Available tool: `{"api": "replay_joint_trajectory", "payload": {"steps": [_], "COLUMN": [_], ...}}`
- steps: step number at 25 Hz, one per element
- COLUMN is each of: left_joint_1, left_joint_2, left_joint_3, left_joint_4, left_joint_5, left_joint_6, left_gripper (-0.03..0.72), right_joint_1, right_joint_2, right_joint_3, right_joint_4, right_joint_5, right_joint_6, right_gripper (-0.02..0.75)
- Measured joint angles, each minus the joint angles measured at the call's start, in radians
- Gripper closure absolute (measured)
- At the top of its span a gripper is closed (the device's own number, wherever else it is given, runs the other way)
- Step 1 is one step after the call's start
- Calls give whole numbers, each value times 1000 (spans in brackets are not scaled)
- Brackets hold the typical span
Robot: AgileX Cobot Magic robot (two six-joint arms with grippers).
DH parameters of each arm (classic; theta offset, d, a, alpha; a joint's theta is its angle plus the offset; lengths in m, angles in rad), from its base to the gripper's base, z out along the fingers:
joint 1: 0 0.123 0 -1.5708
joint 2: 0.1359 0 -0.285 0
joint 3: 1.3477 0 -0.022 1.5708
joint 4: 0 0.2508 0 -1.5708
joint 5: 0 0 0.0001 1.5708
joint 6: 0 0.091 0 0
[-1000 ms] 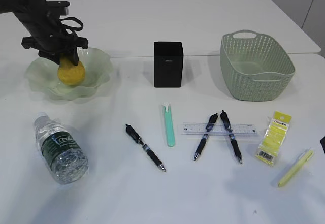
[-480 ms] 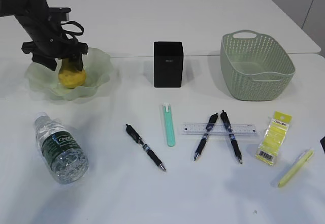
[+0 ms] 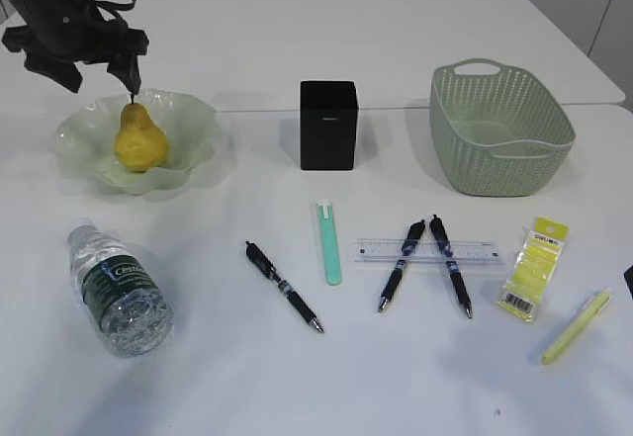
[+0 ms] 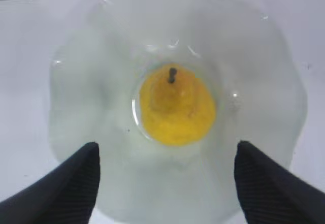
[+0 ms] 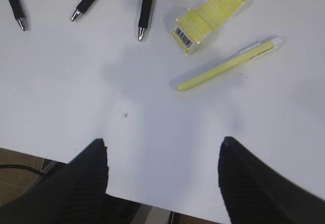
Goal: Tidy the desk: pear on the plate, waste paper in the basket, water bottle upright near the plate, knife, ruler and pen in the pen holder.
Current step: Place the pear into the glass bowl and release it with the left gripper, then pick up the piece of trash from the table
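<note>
On the plate (image 3: 193,130) at the far left of the bench (image 3: 297,377), the pear (image 3: 138,139) now stands upright by itself, stem up, where a second ago the left claw (image 3: 74,55) was clamped around it down in the dish. That claw has since let go and risen; it now hangs above the plate's back rim with its jaws spread wide, and the left wrist view looks straight down on the pear (image 4: 177,104) sitting in the middle of the plate (image 4: 86,61), with both black fingertips (image 4: 76,176) well apart from the fruit. Everything else lies as it did before: the water bottle (image 3: 119,288) on its side at front left, the black pen holder (image 3: 327,125) upright at centre, the basket (image 3: 499,130) to its right, and the ruler (image 3: 427,251) flat under two crossed pens (image 3: 401,265). A third pen (image 3: 284,287) and a mint-green stick (image 3: 328,243) lie left of those. Just right of the ruler is the waste paper (image 3: 535,268), beside a slim yellow stick (image 3: 576,326). From the right wrist view, the right claw (image 5: 162,178) hovers over bare bench near the front edge, jaws wide and holding nothing, with the waste paper (image 5: 216,10) beyond it.
</note>
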Motion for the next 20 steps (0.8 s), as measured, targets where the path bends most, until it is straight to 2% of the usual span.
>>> {"api": "replay_joint_trajectory", "payload": {"steps": [12, 15, 20], "left_joint_1": [0, 0, 0], "left_joint_2": [-166, -209, -308], "left_joint_3": [9, 60, 245], "left_joint_4": [24, 24, 25], "left_joint_5": [169, 191, 197], "left_joint_6": [23, 25, 42], "left_gripper": [101, 101, 104], "right_joint_1": [0, 0, 0], "right_joint_2": [0, 0, 0], "right_joint_3": [0, 0, 0], "right_joint_4": [0, 0, 6], "right_joint_5": [-22, -28, -35], "right_joint_6": [0, 0, 0], "right_gripper": [235, 235, 235]}}
